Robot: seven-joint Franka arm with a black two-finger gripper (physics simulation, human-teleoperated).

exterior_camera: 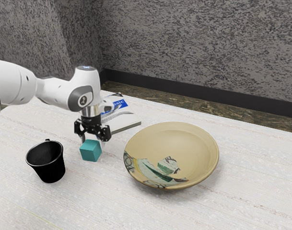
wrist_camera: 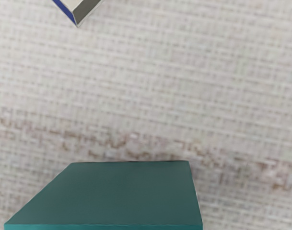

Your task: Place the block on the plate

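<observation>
At the exterior view's left, a black, tapering round cup (exterior_camera: 52,168) stands on the pale, wood-grained table (exterior_camera: 241,191), apart from the block. Next comes the black two-finger gripper (exterior_camera: 93,143), its fingers spread and pointing down, low over the small teal cube-shaped block (exterior_camera: 90,151). The block rests upright on the table, between the cup and the plate. Beyond the gripper lies a book with a blue-and-white cover (exterior_camera: 124,116). Farthest right is the wide, shallow tan plate (exterior_camera: 193,139) with its painted patch, the block well apart from it.

I judge the step in hand to be the grasp. The next move calls for centring the fingers about the block, lowering if needed, and closing on opposite faces; then a lift high enough to pass the plate's raised rim.
</observation>
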